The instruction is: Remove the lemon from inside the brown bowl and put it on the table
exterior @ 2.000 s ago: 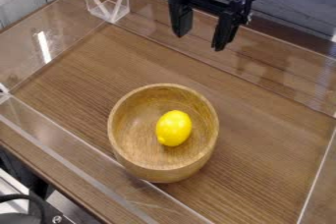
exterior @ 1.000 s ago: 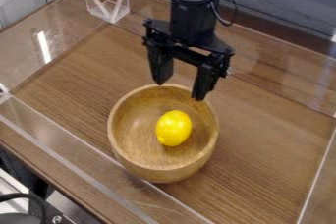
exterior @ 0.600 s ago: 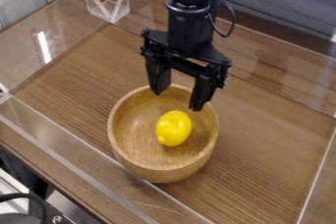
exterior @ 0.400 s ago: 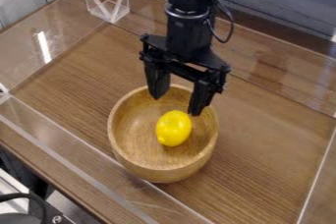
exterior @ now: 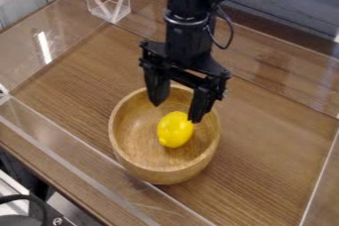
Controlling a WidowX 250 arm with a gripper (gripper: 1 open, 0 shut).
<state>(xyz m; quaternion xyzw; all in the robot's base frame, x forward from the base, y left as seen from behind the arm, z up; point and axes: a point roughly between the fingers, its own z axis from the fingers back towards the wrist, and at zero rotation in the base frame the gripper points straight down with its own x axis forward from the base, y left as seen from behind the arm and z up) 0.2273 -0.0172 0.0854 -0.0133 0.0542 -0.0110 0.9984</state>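
"So, what carries everything?"

"The brown surface [exterior: 272, 161], with a clear wall along its left edge. The bowl [exterior: 130, 163] sits on it, toward six o'clock from the middle of the view."

"And the arm?"

"It reaches down from twelve o'clock. Its pincer [exterior: 180, 98] is spread wide over the bowl's far side, one finger toward ten o'clock of the lemon [exterior: 175, 131], the other toward one. Nothing is pinched."

"Why so wide?"

"Probably so the fingers can drop either side of the fruit without knocking it. The lemon lies inside the bowl, a little toward three o'clock of its centre, and it's the only thing I can see in there."

"Why would it sit there?"

"The rim rises all round, so I'd guess it keeps the fruit from rolling off. That same rim could catch a finger. I'd come nearer, go down, close gently, then lift well above the rim before setting it on bare wood, say toward four o'clock."
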